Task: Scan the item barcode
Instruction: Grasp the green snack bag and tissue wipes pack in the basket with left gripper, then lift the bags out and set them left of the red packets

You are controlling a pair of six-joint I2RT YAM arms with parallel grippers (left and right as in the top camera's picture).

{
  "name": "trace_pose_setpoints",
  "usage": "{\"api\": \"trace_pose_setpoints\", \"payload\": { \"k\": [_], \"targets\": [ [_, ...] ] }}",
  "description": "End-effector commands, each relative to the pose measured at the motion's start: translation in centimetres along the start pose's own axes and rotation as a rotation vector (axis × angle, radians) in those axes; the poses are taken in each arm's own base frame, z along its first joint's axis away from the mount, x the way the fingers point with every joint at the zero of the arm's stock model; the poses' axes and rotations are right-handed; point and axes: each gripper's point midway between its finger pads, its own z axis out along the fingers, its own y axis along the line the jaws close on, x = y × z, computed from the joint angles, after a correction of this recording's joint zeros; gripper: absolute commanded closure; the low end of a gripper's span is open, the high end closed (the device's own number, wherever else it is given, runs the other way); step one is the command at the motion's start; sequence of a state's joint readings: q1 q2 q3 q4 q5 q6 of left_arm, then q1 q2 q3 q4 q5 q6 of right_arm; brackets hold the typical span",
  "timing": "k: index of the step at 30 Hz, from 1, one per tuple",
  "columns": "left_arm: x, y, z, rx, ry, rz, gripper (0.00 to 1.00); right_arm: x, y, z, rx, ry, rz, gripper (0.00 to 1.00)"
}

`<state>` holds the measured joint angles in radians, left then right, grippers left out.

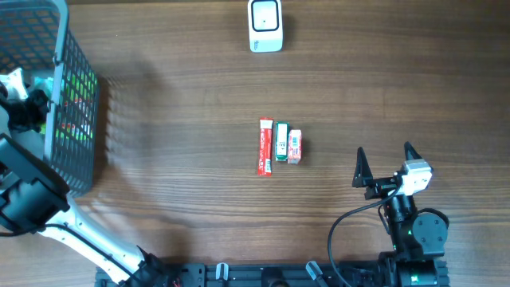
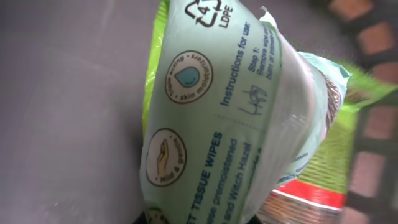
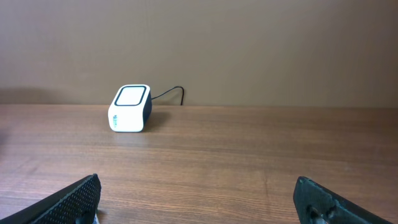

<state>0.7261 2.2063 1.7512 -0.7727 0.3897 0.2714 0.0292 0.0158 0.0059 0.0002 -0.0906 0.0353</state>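
Item: pale green plastic wipes pack [image 2: 236, 124], printed "LDPE", "TISSUE WIPES"
Left gripper [image 1: 30, 108]: upper left, closed, seemingly pinching the pack
Right gripper [image 1: 386, 153]: fingers apart

Wipes pack [image 2: 236, 124]: pale green film, LDPE mark, printed instructions, tilted inside mesh basket [image 1: 80, 151] at left. Scanner [image 1: 264, 25]: white box, dark-rimmed top face, upright at far edge of surface [image 1: 175, 119].

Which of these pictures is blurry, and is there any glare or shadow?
Left wrist view: the wipes pack fills the frame, its plastic catching soft glare, background blurred. Overhead: sharp, the basket throwing a faint striped shadow on the table. Right wrist: evenly lit, scanner crisp.
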Motion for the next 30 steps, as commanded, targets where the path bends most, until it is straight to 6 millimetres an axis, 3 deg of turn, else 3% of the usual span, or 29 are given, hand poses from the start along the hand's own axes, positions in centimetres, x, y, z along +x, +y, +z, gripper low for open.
{"api": "trace_pose_setpoints", "payload": {
  "k": [1, 2, 3, 4, 5, 9, 12, 15, 18, 21, 23, 25, 27, 30],
  "targets": [
    [-7.5, -4.0, -11.9, -0.005, -0.292, -0.032, 0.96, -0.1, 0.2, 0.0, -0.012, -0.006, -0.009, 0.00],
    [-8.3, -4.7, -14.2, -0.013, -0.341, -0.030, 0.96, -0.1, 0.2, 0.0, -0.012, -0.006, -0.009, 0.00],
    [-9.4, -5.5, -18.0, -0.048, -0.423, -0.030, 0.96, -0.1, 0.2, 0.0, -0.012, -0.006, -0.009, 0.00],
    [-9.7, -5.8, -19.8, -0.070, -0.463, -0.030, 0.96, -0.1, 0.2, 0.0, -0.012, -0.006, -0.009, 0.00],
    [-10.1, -6.8, -24.2, -0.114, -0.558, -0.029, 0.96, -0.1, 0.2, 0.0, -0.012, -0.007, -0.009, 0.00],
    [-9.5, -11.7, -36.2, -0.091, -0.832, -0.068, 0.96, -0.1, 0.2, 0.0, -0.012, -0.006, -0.009, 0.00],
    [-7.4, -15.6, -42.3, 0.014, -0.960, -0.152, 0.96, -0.1, 0.2, 0.0, -0.012, -0.007, -0.009, 0.00],
    [-4.0, -22.2, -44.9, 0.204, -0.950, -0.061, 0.96, -0.1, 0.2, 0.0, -0.012, -0.006, -0.009, 0.00],
    [0.0, -27.2, -43.9, 0.329, -0.822, 0.006, 0.96, -0.1, 0.2, 0.0, -0.012, -0.006, -0.009, 0.00],
    [4.4, -30.7, -39.6, 0.402, -0.570, 0.035, 0.96, -0.1, 0.2, 0.0, -0.012, -0.006, -0.009, 0.00],
    [7.9, -32.7, -34.2, 0.404, -0.332, 0.065, 0.96, -0.1, 0.2, 0.0, -0.012, -0.006, -0.009, 0.00],
    [9.8, -33.6, -30.3, 0.382, -0.205, 0.086, 0.96, -0.1, 0.2, 0.0, -0.012, -0.006, -0.009, 0.00],
    [12.8, -35.1, -24.2, 0.362, -0.045, 0.136, 0.96, -0.1, 0.2, 0.0, -0.012, -0.006, -0.009, 0.00],
    [16.4, -36.4, -17.9, 0.354, 0.092, 0.191, 0.96, -0.1, 0.2, 0.0, -0.012, -0.006, -0.009, 0.00]
  ]
}}
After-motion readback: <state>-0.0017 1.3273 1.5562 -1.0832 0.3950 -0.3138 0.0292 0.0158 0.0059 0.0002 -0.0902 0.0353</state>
